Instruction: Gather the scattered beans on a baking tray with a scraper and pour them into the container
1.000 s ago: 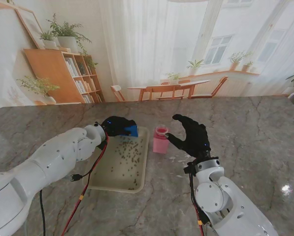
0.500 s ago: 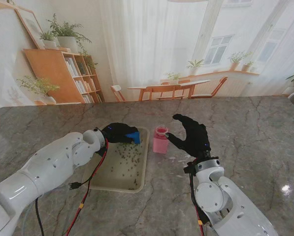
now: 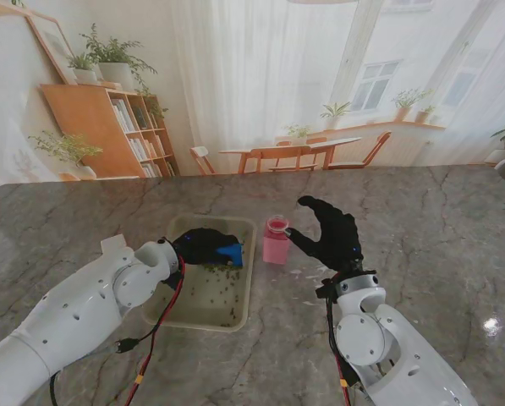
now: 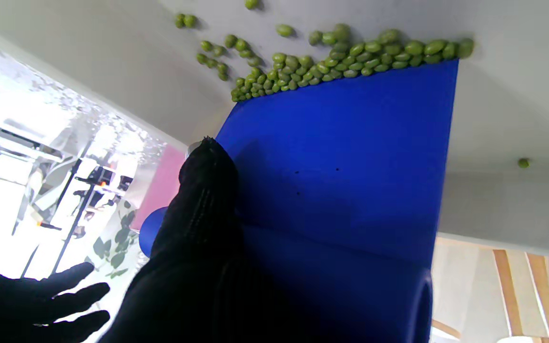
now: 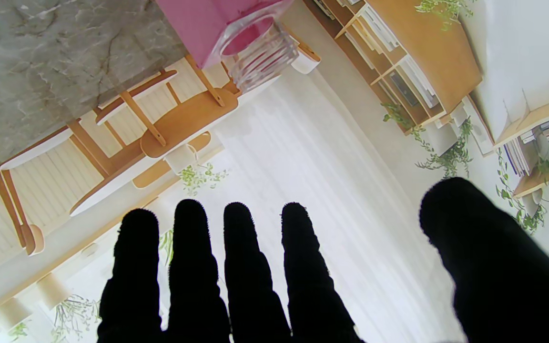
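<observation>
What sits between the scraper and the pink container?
Only the tray's right rim and bare marble separate the scraper from the container, seen from the stand view.

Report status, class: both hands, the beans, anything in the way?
Left hand shut on blue plastic scraper, green beans banked along its edge in white baking tray. Right hand open beside pink container. No obstruction visible.

Right hand (image 5: 265,286) spread, empty; pink container (image 5: 236,28) beyond fingertips, apart, apparently on marble table (image 5: 41,57).
</observation>
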`<state>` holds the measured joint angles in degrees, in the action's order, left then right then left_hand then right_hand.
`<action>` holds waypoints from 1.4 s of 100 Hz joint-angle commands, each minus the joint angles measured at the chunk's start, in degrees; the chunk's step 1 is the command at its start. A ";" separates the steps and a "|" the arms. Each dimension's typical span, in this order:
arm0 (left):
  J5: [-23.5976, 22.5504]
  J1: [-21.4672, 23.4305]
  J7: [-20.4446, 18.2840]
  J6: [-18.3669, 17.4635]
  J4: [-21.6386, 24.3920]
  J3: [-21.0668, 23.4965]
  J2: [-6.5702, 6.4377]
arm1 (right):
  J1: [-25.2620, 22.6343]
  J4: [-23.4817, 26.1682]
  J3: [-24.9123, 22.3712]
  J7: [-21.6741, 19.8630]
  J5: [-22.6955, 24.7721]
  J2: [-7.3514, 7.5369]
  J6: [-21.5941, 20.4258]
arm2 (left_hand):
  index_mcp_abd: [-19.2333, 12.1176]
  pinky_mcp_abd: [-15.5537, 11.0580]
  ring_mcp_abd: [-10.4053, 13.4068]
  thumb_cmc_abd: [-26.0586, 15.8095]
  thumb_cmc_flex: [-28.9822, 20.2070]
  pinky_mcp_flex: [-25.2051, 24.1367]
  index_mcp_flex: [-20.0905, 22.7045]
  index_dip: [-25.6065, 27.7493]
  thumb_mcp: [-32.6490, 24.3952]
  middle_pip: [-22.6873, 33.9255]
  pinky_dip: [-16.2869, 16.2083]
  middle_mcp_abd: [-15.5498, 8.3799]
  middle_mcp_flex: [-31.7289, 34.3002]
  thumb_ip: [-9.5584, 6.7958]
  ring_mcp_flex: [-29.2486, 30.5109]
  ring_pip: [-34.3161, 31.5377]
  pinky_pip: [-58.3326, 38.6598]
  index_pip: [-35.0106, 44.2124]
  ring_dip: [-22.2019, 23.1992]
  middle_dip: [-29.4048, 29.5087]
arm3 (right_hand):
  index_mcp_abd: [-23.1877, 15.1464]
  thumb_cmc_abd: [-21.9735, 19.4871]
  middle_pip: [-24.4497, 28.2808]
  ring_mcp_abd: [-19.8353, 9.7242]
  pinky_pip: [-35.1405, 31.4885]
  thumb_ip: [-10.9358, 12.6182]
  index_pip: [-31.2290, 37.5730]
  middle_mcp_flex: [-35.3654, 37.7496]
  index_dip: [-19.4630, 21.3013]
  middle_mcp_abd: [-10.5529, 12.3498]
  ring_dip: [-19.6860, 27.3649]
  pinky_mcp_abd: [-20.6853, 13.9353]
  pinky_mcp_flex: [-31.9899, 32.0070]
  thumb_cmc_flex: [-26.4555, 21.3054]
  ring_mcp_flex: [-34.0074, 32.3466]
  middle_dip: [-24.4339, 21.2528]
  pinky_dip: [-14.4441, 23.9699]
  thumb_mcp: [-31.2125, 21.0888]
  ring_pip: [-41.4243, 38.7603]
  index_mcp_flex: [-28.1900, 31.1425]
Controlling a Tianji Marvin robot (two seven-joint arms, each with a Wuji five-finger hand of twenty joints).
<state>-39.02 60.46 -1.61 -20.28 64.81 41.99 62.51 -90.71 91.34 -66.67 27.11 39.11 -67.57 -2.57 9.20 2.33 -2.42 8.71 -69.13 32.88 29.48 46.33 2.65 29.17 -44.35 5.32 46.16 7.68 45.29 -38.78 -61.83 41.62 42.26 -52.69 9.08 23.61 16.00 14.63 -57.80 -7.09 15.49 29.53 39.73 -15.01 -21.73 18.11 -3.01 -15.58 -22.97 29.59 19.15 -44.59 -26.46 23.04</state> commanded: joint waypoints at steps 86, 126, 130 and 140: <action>0.19 18.84 -14.68 4.95 16.17 9.97 -3.91 | -0.24 0.14 0.00 0.01 -0.35 -0.35 -0.51 | 1.97 1.91 0.27 -0.63 -4.83 3.78 8.24 1.11 -7.22 1.79 -2.42 2.50 6.06 -3.11 6.43 -6.48 -7.81 -2.26 1.77 -1.99 | -1.35 -1.32 -0.68 -0.76 0.56 1.97 0.37 0.14 -1.06 0.88 -1.09 0.43 -0.16 0.02 -0.73 -0.15 0.89 1.36 0.59 0.30; 0.94 21.18 -16.35 4.36 18.46 11.52 -4.29 | -0.33 0.15 -0.09 0.43 -0.49 -0.45 -0.66 | 2.12 2.64 -0.34 -0.12 -4.83 3.24 8.78 1.47 -7.85 1.29 -2.29 2.80 6.47 -2.91 6.28 -6.87 -8.53 -2.78 1.85 -2.66 | -1.31 -1.33 -0.70 -0.74 0.56 1.98 0.43 0.11 -1.05 0.92 -1.09 0.43 -0.16 -0.03 -0.73 -0.16 0.89 1.38 0.58 0.45; 0.81 21.24 -16.29 4.38 18.49 11.57 -4.28 | -0.35 0.17 -0.10 0.43 -0.49 -0.45 -0.66 | 2.23 2.71 -0.47 -0.20 -4.84 2.92 8.69 1.50 -7.92 1.17 -2.21 2.87 6.27 -2.95 5.98 -6.73 -8.36 -2.85 1.80 -2.70 | -1.40 -1.27 -0.67 -0.76 0.56 1.98 0.35 0.16 -1.07 0.88 -1.08 0.43 -0.16 -0.04 -0.69 -0.14 0.89 1.40 0.60 0.26; -2.35 21.41 -12.90 3.46 17.99 12.11 -3.96 | -0.33 0.17 -0.07 0.39 -0.56 -0.46 -0.71 | 1.35 2.61 -0.43 -1.08 -4.84 1.28 7.34 1.87 -8.18 0.50 -1.82 2.56 4.53 -2.99 4.25 -5.83 -7.24 -3.22 1.51 -3.04 | -1.39 -1.30 -0.72 -0.78 0.56 1.98 0.34 0.05 -1.08 0.87 -1.08 0.43 -0.16 -0.02 -0.70 -0.16 0.89 1.39 0.61 0.25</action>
<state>-38.43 79.20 -15.57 -16.31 86.53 55.26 58.51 -90.90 91.35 -66.68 28.15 38.77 -67.81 -3.04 11.07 5.09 -4.59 11.65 -69.00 34.96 33.08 47.08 0.48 29.20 -44.48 6.75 49.96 7.66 47.87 -42.97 -67.24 39.45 43.44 -54.87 9.07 23.60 16.00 14.63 -57.79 -7.09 15.50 29.53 39.72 -15.00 -21.73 18.11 -3.01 -15.61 -22.97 29.59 19.15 -44.59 -26.46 23.04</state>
